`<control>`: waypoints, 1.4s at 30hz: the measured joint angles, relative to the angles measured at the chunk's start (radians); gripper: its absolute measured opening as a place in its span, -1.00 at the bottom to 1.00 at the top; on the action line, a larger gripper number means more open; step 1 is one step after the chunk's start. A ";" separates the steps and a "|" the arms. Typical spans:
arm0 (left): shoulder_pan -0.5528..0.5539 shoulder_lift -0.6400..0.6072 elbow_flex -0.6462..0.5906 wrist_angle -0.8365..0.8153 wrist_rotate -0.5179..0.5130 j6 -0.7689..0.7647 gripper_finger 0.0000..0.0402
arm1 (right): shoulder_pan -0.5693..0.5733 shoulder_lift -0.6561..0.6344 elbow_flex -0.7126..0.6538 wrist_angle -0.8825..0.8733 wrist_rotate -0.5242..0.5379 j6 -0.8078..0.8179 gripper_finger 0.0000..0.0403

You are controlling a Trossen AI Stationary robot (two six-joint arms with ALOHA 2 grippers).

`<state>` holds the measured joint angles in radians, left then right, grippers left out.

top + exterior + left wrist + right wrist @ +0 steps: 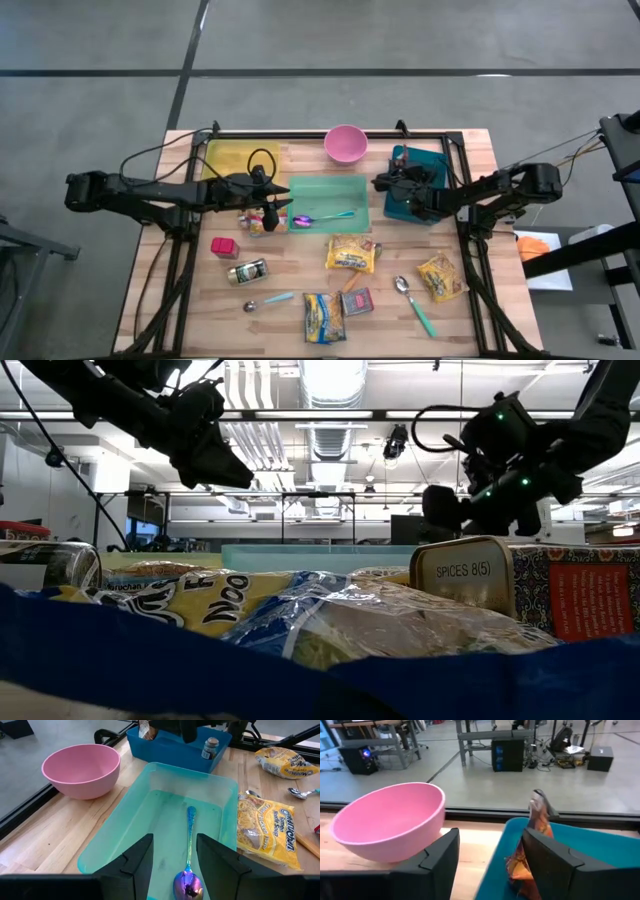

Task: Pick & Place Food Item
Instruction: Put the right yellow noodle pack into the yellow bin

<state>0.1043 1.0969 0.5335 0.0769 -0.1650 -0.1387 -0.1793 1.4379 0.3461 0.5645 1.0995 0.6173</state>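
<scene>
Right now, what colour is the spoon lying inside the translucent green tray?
Iridescent blue-purple metal spoon; clearest in the left wrist view.

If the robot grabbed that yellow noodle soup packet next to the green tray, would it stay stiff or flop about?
The noodle soup packet would probably flop and crinkle: its wrapper looks thin, glossy and wrinkled. That shiny film may also be slippery between fingers. Lying flat on the table, it seems unlikely to roll.
</scene>
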 joint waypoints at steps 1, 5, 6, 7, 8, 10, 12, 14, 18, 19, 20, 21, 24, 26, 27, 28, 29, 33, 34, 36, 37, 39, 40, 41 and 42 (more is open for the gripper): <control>0.000 0.000 0.000 0.000 0.000 0.000 -0.21 | 0.004 -0.003 0.006 -0.007 -0.004 -0.005 0.07; 0.000 0.000 0.000 0.000 0.000 0.000 -0.21 | 0.042 -0.018 0.031 -0.013 -0.009 -0.054 0.09; 0.000 0.000 0.000 0.000 0.000 0.000 -0.21 | 0.054 -0.026 0.038 -0.015 -0.009 -0.065 0.09; 0.000 0.000 0.000 -0.001 0.000 0.000 -0.21 | 0.066 -0.034 0.045 -0.019 -0.008 -0.076 0.09; 0.000 0.000 0.000 -0.001 0.000 0.000 -0.21 | 0.075 -0.044 0.054 -0.035 -0.008 -0.090 0.09; 0.000 0.000 0.000 -0.001 0.000 0.000 -0.21 | 0.089 -0.068 0.074 -0.086 -0.008 -0.102 0.09; 0.000 0.000 0.000 -0.002 0.000 0.000 -0.21 | 0.098 -0.095 0.098 -0.165 -0.005 -0.105 0.09; 0.000 0.000 0.000 -0.002 0.000 0.001 -0.21 | 0.105 -0.121 0.127 -0.258 -0.004 -0.105 0.09; 0.000 0.000 0.000 -0.001 0.000 0.001 -0.21 | 0.128 -0.168 0.196 -0.436 -0.017 -0.106 0.09; 0.000 0.000 0.000 -0.001 0.000 0.001 -0.21 | 0.135 -0.177 0.214 -0.481 -0.037 -0.113 0.09; 0.000 0.000 0.000 -0.001 0.000 0.001 -0.21 | 0.143 -0.184 0.232 -0.524 -0.062 -0.123 0.09; 0.000 0.000 0.000 -0.001 0.000 0.001 -0.21 | 0.153 -0.190 0.251 -0.565 -0.094 -0.129 0.09; 0.000 0.000 0.000 0.000 0.000 0.000 -0.21 | 0.185 -0.206 0.306 -0.683 -0.209 -0.146 0.09; 0.000 0.000 0.000 0.000 0.000 0.000 -0.21 | 0.213 -0.209 0.347 -0.767 -0.270 -0.132 0.09; 0.000 0.000 0.000 0.000 0.000 0.000 -0.21 | 0.228 -0.209 0.368 -0.819 -0.295 -0.117 0.09; 0.000 0.000 0.000 0.000 0.000 0.000 -0.21 | 0.243 -0.209 0.390 -0.872 -0.318 -0.104 0.09; 0.000 0.000 0.000 0.000 0.000 -0.005 -0.21 | 0.259 -0.207 0.412 -0.920 -0.344 -0.095 0.09; 0.000 0.001 0.012 0.008 0.004 -0.029 -0.21 | 0.323 -0.193 0.490 -1.087 -0.450 -0.094 0.09; 0.000 0.001 0.017 0.009 0.016 -0.035 -0.21 | 0.338 -0.187 0.511 -1.122 -0.482 -0.098 0.09; -0.001 0.001 0.024 0.012 0.054 -0.042 -0.21 | 0.365 -0.173 0.553 -1.212 -0.564 -0.097 0.09; -0.002 0.001 0.025 0.014 0.067 -0.042 -0.21 | 0.376 -0.166 0.573 -1.258 -0.609 -0.092 0.09; -0.005 0.001 0.025 0.023 0.076 -0.042 -0.21 | 0.401 -0.147 0.612 -1.338 -0.694 -0.076 0.09; -0.005 0.001 0.025 0.027 0.076 -0.042 -0.21 | 0.415 -0.136 0.630 -1.381 -0.725 -0.062 0.09; -0.005 0.001 0.025 0.028 0.076 -0.042 -0.21 | 0.429 -0.124 0.649 -1.428 -0.746 -0.045 0.09; -0.005 0.001 0.025 0.028 0.076 -0.042 -0.21 | 0.444 -0.111 0.667 -1.469 -0.763 -0.029 0.09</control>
<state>0.0998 1.0977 0.5583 0.1050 -0.0891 -0.1806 0.2652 1.3265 1.0132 -0.9048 0.3363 0.5886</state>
